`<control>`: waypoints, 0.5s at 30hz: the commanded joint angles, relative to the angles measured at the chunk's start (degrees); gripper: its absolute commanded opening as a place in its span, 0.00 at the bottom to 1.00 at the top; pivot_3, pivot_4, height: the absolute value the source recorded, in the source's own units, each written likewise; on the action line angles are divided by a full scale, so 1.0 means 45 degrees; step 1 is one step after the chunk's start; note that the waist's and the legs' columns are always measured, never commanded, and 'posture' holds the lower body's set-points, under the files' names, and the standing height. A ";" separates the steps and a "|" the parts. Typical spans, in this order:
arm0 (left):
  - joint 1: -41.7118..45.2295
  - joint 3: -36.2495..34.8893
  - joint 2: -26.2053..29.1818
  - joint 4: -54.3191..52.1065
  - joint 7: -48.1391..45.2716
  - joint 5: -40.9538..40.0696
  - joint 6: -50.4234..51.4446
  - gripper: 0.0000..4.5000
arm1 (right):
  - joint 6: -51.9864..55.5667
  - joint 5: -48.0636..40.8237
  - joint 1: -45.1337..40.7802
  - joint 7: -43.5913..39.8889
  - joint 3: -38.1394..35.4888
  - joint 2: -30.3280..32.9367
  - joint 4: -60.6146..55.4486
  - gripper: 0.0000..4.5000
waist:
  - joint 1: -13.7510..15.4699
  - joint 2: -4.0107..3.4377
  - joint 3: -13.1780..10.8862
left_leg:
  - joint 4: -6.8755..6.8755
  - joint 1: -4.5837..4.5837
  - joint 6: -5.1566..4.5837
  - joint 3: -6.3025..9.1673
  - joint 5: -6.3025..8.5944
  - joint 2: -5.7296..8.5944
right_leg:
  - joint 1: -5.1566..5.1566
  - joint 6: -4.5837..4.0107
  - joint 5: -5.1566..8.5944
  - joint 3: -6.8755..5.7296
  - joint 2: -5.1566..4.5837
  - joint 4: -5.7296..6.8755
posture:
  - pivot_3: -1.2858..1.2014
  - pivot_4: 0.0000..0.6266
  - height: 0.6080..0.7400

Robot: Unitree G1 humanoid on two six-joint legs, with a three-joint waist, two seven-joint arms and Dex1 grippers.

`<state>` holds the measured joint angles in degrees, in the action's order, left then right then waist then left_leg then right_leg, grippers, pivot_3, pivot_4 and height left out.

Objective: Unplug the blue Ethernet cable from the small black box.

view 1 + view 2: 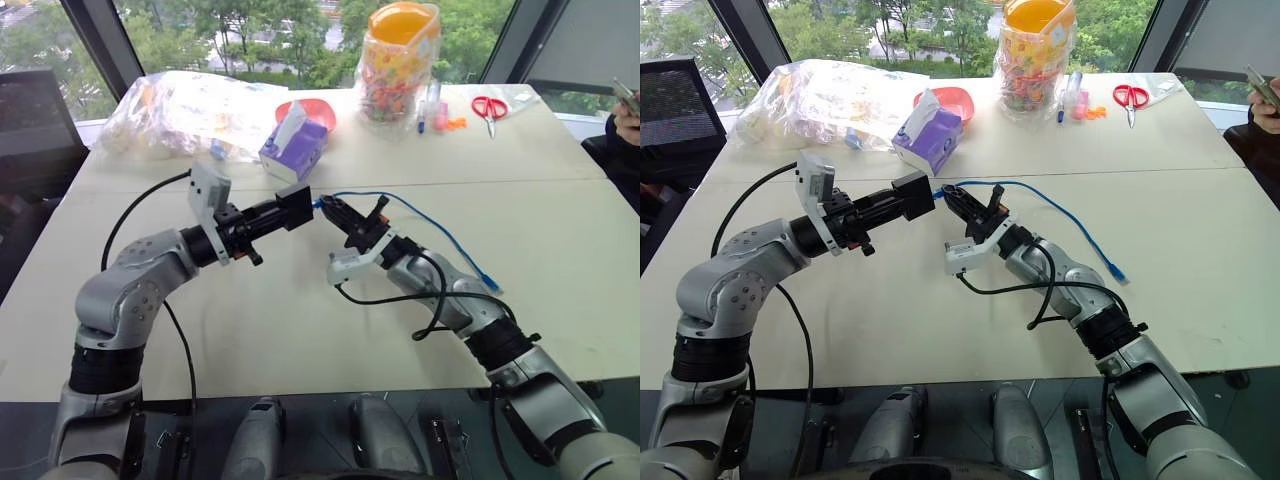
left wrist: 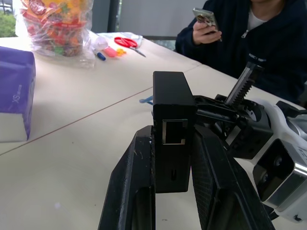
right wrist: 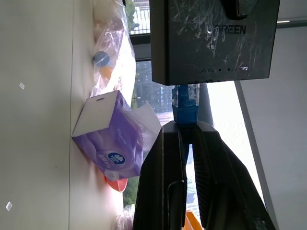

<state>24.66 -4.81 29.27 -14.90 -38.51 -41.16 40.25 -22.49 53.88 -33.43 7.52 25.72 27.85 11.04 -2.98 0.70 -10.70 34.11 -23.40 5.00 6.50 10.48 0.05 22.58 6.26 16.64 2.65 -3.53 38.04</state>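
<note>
Before you stands a pale table (image 1: 300, 340), built of sections meeting at visible seams. At its far edge you see a clear plastic bag (image 1: 185, 105), a purple tissue box (image 1: 295, 145) just before a red dish (image 1: 318, 108), a jar of coloured sweets (image 1: 398, 65), and red-handled scissors (image 1: 489, 107). The blue Ethernet cable (image 1: 455, 245) trails across the right part of the near section.

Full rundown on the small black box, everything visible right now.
The small black box is a matte black, scuffed, plastic-looking block with white lettering and tiny markings on one face. It is held off the table between the fingers of the left tool, which is shut on it. One empty squarish port faces the left wrist camera. The blue Ethernet cable is plugged into another side, its plug pinched by the shut right tool. The cable's far end lies on the table.
</note>
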 commanded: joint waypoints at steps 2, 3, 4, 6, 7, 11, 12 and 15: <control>0.0110 0.0086 -0.0020 -0.0065 -0.0099 0.0281 -0.0216 0.09 | -0.0227 -0.0288 -0.0045 -0.0075 -0.0294 0.0004 -0.0876 0.00 | 0.0068 0.0001 -0.0001 | -0.0001 0.0000 0.0000 0.0000 0.0000 0.0000 | 0.0001 0.0000 0.0000 0.0000 0.0000 -0.0001 | 0.52 0.24 1.00; 0.0122 0.0093 -0.0035 -0.0061 -0.0106 0.0311 -0.0223 0.09 | -0.0250 -0.0333 -0.0035 -0.0099 -0.0324 0.0018 -0.0884 0.00 | 0.0090 0.0001 -0.0001 | -0.0001 0.0000 0.0000 0.0000 0.0000 0.0000 | 0.0001 0.0000 0.0000 0.0000 0.0000 -0.0001 | 0.52 0.24 1.00; 0.0135 0.0108 -0.0032 -0.0038 -0.0124 0.0377 -0.0272 0.09 | -0.0272 -0.0515 -0.0040 -0.0206 -0.0394 0.0015 -0.0866 0.09 | 0.0099 0.0002 -0.0002 | -0.0001 0.0000 0.0000 0.0000 0.0000 0.0000 | 0.0001 -0.0001 0.0000 0.0000 0.0000 -0.0001 | 0.52 0.24 1.00; 0.0146 0.0122 -0.0012 0.0012 -0.0153 0.0605 -0.0542 0.09 | -0.0350 -0.0767 -0.0102 -0.0363 -0.0488 0.0031 -0.0830 0.26 | 0.0101 0.0003 -0.0003 | -0.0001 -0.0001 0.0000 0.0000 0.0000 0.0000 | 0.0000 -0.0004 0.0002 0.0000 -0.0001 -0.0004 | 0.52 0.24 1.00; 0.0145 0.0120 -0.0012 0.0030 -0.0162 0.0740 -0.0706 0.09 | -0.0360 -0.0807 -0.0131 -0.0401 -0.0508 0.0047 -0.0833 0.36 | 0.0102 0.0004 -0.0003 | -0.0001 -0.0001 0.0000 0.0000 0.0000 0.0000 | -0.0001 -0.0005 0.0002 0.0000 -0.0001 -0.0005 | 0.52 0.24 1.00; -0.0183 -0.0257 0.0087 -0.0149 -0.0276 0.0995 -0.1364 0.09 | -0.0685 -0.1388 -0.0392 -0.0922 -0.0705 0.0195 -0.0732 0.81 | 0.0090 0.0004 -0.0004 | -0.0001 -0.0001 0.0000 0.0000 0.0000 0.0000 | -0.0002 -0.0005 0.0003 0.0000 -0.0002 -0.0006 | 0.52 0.24 1.00; -0.0397 -0.0447 0.0224 -0.0199 -0.0490 0.1019 -0.1638 0.09 | -0.0946 -0.2016 -0.0502 -0.1629 -0.0721 0.0328 -0.0588 0.92 | 0.0072 0.0004 -0.0004 | -0.0001 0.0000 0.0000 -0.0001 0.0000 0.0000 | -0.0001 -0.0005 0.0002 0.0000 -0.0002 -0.0006 | 0.52 0.24 1.00; -0.1066 -0.0952 0.0730 -0.0306 -0.1313 0.0898 -0.2235 0.09 | -0.1470 -0.5348 -0.0660 -0.5084 -0.0697 0.0862 -0.0479 0.92 | 0.0057 0.0007 -0.0008 | -0.0016 0.0000 -0.0001 -0.0003 0.0000 -0.0001 | 0.0003 -0.0003 0.0002 0.0000 -0.0002 -0.0008 | 0.52 0.24 1.00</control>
<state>19.89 -6.27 31.62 -14.16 -42.67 -36.73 32.47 -27.87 37.24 -35.21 -9.00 23.90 31.12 10.17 -2.73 0.74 -10.74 34.03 -23.40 5.00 6.49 10.48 0.03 22.58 6.24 16.65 2.64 -3.54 38.00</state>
